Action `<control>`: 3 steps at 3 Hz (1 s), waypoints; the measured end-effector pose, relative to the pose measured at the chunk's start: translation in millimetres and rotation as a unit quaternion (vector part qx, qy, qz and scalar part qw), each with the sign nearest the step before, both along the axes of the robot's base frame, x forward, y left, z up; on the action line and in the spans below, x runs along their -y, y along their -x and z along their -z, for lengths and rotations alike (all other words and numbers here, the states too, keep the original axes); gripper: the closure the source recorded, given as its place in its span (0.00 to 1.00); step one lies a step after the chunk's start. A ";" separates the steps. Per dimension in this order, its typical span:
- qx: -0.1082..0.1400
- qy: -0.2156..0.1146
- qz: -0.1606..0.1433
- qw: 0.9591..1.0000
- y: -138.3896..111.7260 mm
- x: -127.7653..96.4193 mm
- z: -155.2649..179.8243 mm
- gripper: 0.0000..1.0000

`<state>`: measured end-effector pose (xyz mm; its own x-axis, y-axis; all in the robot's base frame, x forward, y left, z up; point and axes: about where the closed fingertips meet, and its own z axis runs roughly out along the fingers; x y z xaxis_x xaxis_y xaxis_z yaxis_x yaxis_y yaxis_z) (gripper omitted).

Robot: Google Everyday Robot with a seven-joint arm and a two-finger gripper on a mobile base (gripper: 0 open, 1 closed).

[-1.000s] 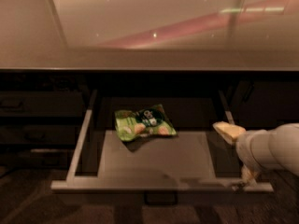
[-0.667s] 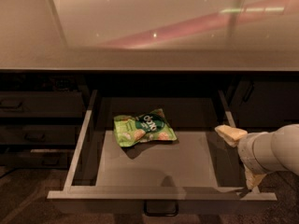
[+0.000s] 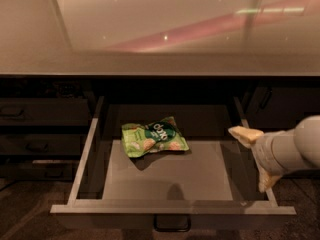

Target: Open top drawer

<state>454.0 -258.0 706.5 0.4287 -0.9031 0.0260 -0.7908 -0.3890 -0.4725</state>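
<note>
I see the top drawer (image 3: 150, 207) standing wide open under the countertop (image 3: 150, 64), its front nearest the camera and its loop handle (image 3: 171, 224) at the bottom centre. My gripper (image 3: 256, 158) hangs at the drawer's right side wall, its cream fingers (image 3: 244, 134) spread apart and grasping nothing. A green snack bag (image 3: 154, 138) lies in the grey tray, well left of the gripper.

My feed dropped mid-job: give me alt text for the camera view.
The top drawer stands wide open below a glossy countertop, a green snack bag lying in its grey tray. The gripper, fingers apart, is at the drawer's right side wall.
</note>
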 end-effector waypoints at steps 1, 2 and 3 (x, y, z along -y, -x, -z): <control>-0.018 -0.078 -0.025 0.996 -7.5 -3.9 -22.2 0.00; -0.003 -0.103 -0.053 0.993 -15.3 -10.5 -54.7 0.00; -0.003 -0.103 -0.053 0.993 -15.3 -10.5 -54.7 0.00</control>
